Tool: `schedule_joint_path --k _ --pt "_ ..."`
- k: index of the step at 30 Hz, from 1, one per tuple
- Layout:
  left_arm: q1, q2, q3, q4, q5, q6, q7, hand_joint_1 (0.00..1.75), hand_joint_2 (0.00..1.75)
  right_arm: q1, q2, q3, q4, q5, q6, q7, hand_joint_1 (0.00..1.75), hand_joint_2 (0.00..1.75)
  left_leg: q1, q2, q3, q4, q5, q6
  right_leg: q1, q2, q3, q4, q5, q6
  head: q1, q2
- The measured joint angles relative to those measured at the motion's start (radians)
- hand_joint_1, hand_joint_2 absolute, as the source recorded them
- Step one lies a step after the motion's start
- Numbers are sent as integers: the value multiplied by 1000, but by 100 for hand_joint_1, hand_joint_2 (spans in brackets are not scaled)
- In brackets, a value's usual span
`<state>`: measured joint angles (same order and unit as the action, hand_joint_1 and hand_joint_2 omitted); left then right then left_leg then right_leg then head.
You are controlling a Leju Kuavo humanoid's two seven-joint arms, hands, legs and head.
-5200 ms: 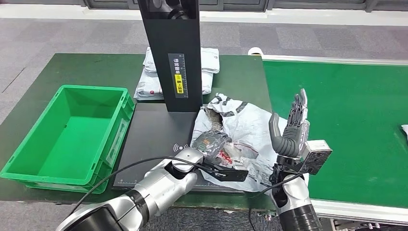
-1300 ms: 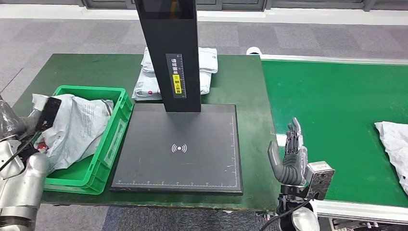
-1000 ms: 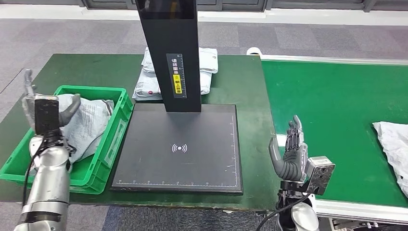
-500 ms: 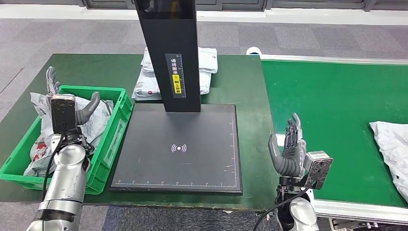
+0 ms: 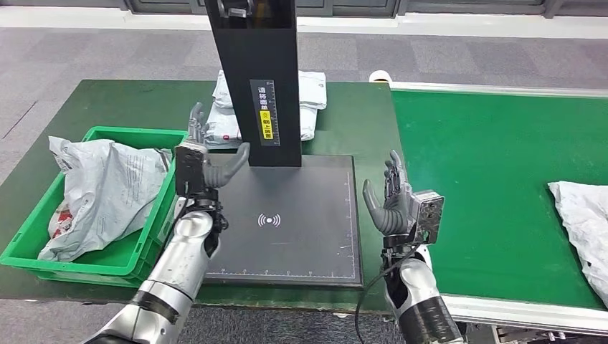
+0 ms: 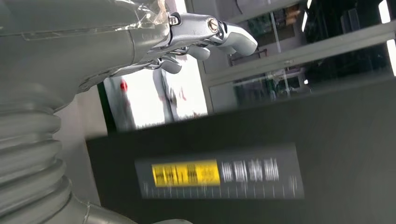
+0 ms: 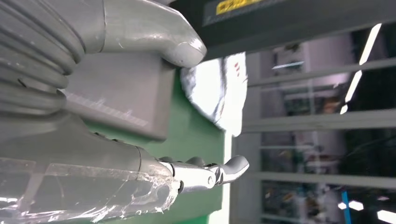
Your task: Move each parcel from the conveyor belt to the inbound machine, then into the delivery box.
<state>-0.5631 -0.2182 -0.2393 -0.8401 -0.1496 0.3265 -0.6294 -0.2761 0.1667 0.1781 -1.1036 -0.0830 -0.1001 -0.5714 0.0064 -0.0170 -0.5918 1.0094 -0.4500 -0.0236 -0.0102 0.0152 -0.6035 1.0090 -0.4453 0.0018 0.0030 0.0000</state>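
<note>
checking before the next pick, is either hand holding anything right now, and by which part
Nothing is held. The left hand and right hand are both raised, open and empty.

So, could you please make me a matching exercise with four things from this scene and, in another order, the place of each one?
Things:
1. crumpled parcel
2. incoming parcel
3. left hand
4. stacked white parcels

Places:
A. behind the machine's black post
B. in the green box
C. on the conveyor belt, at the right edge
D. raised above the scan plate

Pairs: 1-B, 2-C, 3-D, 4-A
</note>
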Motion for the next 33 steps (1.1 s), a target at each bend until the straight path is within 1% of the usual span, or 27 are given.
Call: schedule_joint_path --k 1,3,6,10,13,16,21,26,30,33 --pt "-7 -18 -16 26 0 18 -13 0 175 -9 5 13 11 1 -15 -22 0 44 0 0 0 0 0 0 0 0 0 0 0 0 0 0" --pt "-17 -52 -50 76 -4 54 -39 0 175 -20 14 40 27 23 -64 -58 0 44 0 -1 -1 0 0 0 0 0 0 0 0 0 0 0" --pt "-19 -97 -99 136 -1 116 -64 0 175 -25 21 72 54 58 -161 -105 0 175 0 0 -1 0 0 0 0 0 0 0 -1 0 0 0" --pt "-17 -128 -161 194 25 138 -69 0 175 -13 24 94 61 89 -267 -129 0 175 0 0 -1 0 -1 0 0 0 -1 0 -1 0 0 0" --pt "-11 -136 -204 211 30 141 -70 0 175 5 25 110 53 115 -321 -132 0 175 0 0 -1 0 -1 0 0 0 -1 0 -1 0 0 0" --pt "0 -137 -228 213 39 144 -72 0 175 16 25 131 49 143 -374 -133 0 175 0 0 -1 0 -1 0 1 0 -1 0 -1 0 0 0" --pt "19 -136 -250 213 38 166 -72 0 175 33 26 153 49 161 -411 -132 0 175 0 0 -2 0 0 0 1 0 -1 0 -1 0 0 0" --pt "26 -134 -252 217 41 174 -72 0 175 44 26 161 50 183 -433 -132 0 175 0 0 -2 0 0 0 0 0 -1 0 -1 0 0 0" --pt "26 -134 -252 225 41 174 -72 0 175 39 26 161 52 210 -489 -132 0 175 0 0 -2 0 0 0 0 0 -1 0 -1 0 0 0" --pt "25 -134 -252 232 41 174 -72 0 175 29 25 145 68 269 -556 -132 0 175 0 0 -2 0 0 0 0 0 -1 0 -1 0 0 0"
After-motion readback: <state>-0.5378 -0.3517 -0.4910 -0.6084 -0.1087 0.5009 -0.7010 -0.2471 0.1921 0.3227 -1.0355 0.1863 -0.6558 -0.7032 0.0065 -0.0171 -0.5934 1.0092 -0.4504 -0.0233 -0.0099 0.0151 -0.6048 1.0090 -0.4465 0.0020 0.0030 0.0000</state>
